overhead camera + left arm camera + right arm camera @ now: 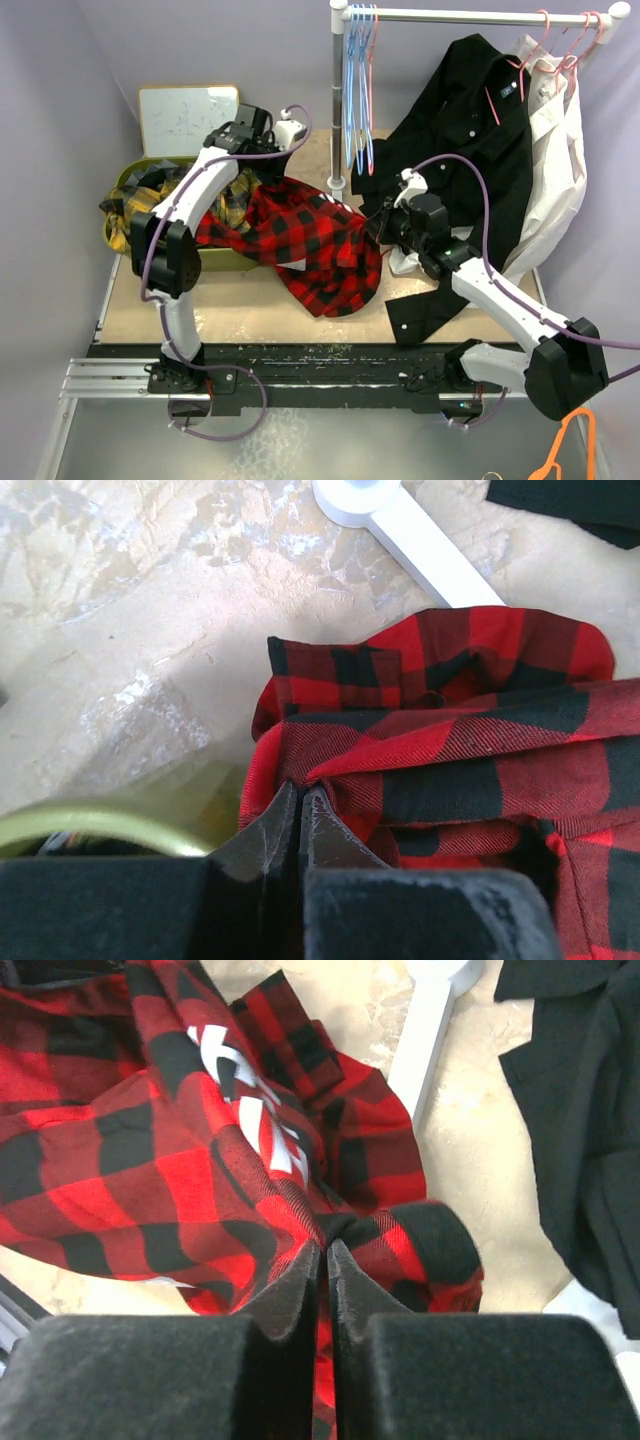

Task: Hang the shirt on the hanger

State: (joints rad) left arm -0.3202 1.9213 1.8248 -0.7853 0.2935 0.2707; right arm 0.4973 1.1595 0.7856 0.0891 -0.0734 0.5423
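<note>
Jaws pressed shut at the left gripper [300, 798], pinching a fold of the red-and-black checked shirt [310, 235] close by the rim of a green bin [118, 185] that holds yellow plaid cloth [130, 205]. Spreads from there across the middle of the table [250, 300] in a loose heap, white lettering showing on its inner side. Jaws shut too at the right gripper [323, 1252], clamping another fold of the shirt near the rack's white foot [425, 1020], with a pink hanger [371, 90] on the rail behind among light blue hangers [352, 90] and a black shirt [470, 120] further right.
</note>
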